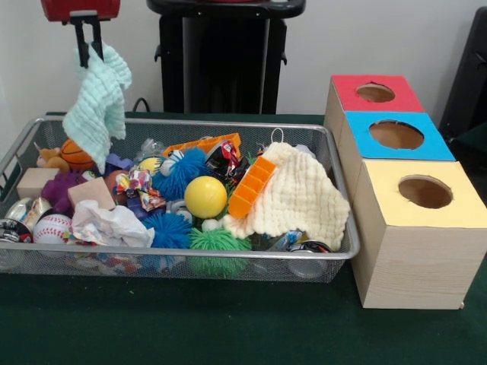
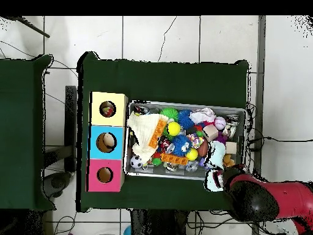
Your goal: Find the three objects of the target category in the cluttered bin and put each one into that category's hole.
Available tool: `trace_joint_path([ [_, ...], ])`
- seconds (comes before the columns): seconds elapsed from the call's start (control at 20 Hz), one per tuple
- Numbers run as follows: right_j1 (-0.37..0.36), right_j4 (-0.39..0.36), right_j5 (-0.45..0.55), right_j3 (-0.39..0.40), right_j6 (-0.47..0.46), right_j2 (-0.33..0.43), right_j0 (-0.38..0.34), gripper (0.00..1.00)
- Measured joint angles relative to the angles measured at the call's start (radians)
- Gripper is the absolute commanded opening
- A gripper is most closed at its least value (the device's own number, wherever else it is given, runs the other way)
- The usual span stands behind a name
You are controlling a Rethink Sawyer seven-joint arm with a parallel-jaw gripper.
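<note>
Front of the green-covered bench [image 1: 228, 334] is bare cloth. On it sits the silver wire-mesh bin [image 1: 175, 268], packed full. Nearest the front rim: green spiky rubber ball [image 1: 217, 245], blue spiky ball [image 1: 167, 228], crumpled white paper [image 1: 112, 225], white baseball with red stitching [image 1: 52, 226]. Mid bin: smooth yellow ball [image 1: 205, 197], orange plastic grid block [image 1: 251, 186] lying tilted on a cream knitted cloth [image 1: 300, 198] that fills the bin's right end and touches the rim. Far side: small orange basketball [image 1: 76, 154], long orange plastic bar [image 1: 204, 144].

Just beside the bin's right end, a row of three wooden boxes with round holes on top: yellow-topped box [image 1: 422, 228] nearest, blue-topped box [image 1: 396, 137] in the middle, red-topped box [image 1: 374, 93] farthest.

End effector [image 1: 90, 47] is above the bin's far left corner, clamped on a pale mint-green knitted washcloth [image 1: 99, 106]. The cloth hangs free, its lower edge near the far rim, well apart from the boxes. Overhead view shows the same cloth [image 2: 214, 179] at the bin's edge beside the red and black arm [image 2: 260, 199].
</note>
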Motion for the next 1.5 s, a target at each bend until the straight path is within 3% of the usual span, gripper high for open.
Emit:
trace_joint_path([
  [0.6, 0.0, -0.002, 0.001, 0.038, -0.036, 0.086, -0.108, 0.0],
  [0.85, 0.003, -0.002, 0.017, 0.038, -0.084, 0.12, -0.17, 0.0],
  [1.35, 0.034, -0.005, 0.084, 0.022, -0.191, 0.135, -0.216, 0.0],
  [1.4, 0.033, -0.006, 0.087, 0.022, -0.206, 0.137, -0.216, 1.0],
  [1.5, 0.033, -0.006, 0.087, 0.022, -0.207, 0.137, -0.216, 1.0],
])
